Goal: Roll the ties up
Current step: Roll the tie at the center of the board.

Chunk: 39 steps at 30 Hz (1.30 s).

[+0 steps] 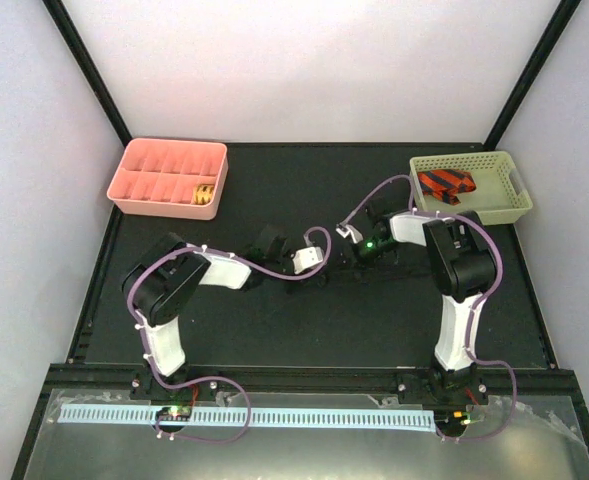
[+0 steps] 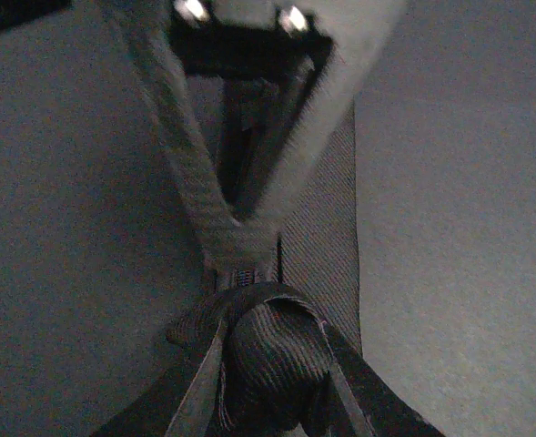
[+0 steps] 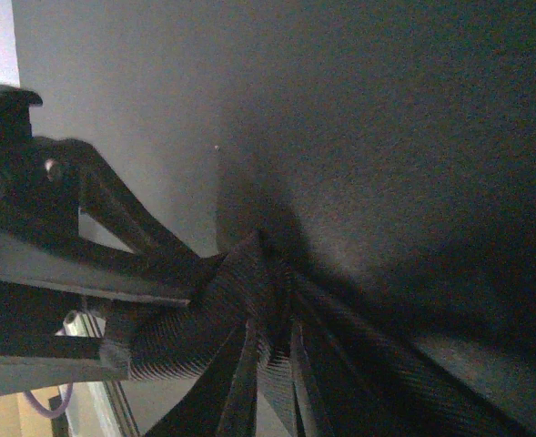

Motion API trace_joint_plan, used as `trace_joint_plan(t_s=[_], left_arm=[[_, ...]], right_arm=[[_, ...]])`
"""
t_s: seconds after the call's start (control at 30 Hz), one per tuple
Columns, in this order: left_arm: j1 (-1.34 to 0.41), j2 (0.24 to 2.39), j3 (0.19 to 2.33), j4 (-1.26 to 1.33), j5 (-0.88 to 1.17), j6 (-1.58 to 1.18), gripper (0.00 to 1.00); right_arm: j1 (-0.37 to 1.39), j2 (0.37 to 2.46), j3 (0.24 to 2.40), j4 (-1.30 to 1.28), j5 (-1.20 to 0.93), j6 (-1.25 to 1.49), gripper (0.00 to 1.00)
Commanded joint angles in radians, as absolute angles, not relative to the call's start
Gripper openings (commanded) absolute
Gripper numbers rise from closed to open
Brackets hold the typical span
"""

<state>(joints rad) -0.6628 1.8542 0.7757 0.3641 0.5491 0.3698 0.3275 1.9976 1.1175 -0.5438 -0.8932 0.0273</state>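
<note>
A dark ribbed tie lies on the black mat point(image 1: 274, 330) at the middle. In the left wrist view its end is wound into a small roll point(image 2: 272, 364), and the flat band point(image 2: 327, 228) runs away from it. My left gripper point(image 2: 269, 332) is shut on that roll, with one finger on each side. My right gripper point(image 3: 272, 337) is shut on the same tie's fabric point(image 3: 222, 309), right against the left gripper. In the top view the left gripper point(image 1: 330, 262) and the right gripper point(image 1: 360, 247) meet at the mat's centre, and the tie is hard to make out there.
A pink divided box point(image 1: 169, 178) stands at the back left with one rolled yellow-and-black tie point(image 1: 205, 194) in a compartment. A pale green basket point(image 1: 504, 205) at the back right holds a red-and-black striped tie point(image 1: 446, 184). Black frame posts rise at both back corners.
</note>
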Motion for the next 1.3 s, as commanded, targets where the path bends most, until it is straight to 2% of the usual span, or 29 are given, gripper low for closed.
trace_joint_plan(t_s=[0.0, 0.13, 0.27, 0.67, 0.83, 1.0, 1.1, 1.27], left_arm=[[-0.688, 1.820, 0.819, 0.119, 0.446, 0.481, 0.24], [-0.707, 1.838, 0.865, 0.051, 0.393, 0.489, 0.24], [-0.730, 1.856, 0.900, 0.015, 0.348, 0.491, 0.24], [-0.753, 1.887, 0.929, -0.026, 0.320, 0.492, 0.25], [-0.756, 1.892, 0.940, -0.032, 0.316, 0.489, 0.25], [-0.758, 1.898, 0.938, -0.031, 0.311, 0.489, 0.25], [-0.758, 1.901, 0.939, -0.031, 0.310, 0.488, 0.25], [-0.759, 1.905, 0.947, -0.032, 0.312, 0.484, 0.25]], right_arm=[[0.271, 1.952, 1.158, -0.611, -0.928, -0.028, 0.29], [0.262, 1.898, 1.133, -0.625, -0.991, -0.028, 0.38], [0.276, 1.888, 1.115, -0.571, -1.047, 0.033, 0.41], [0.354, 1.957, 1.120, -0.527, -0.979, 0.054, 0.39], [0.356, 1.969, 1.125, -0.571, -0.922, 0.031, 0.35], [0.356, 1.949, 1.114, -0.621, -0.881, -0.009, 0.37], [0.356, 1.935, 1.105, -0.617, -0.875, -0.007, 0.31], [0.357, 1.954, 1.113, -0.610, -0.865, -0.007, 0.08]])
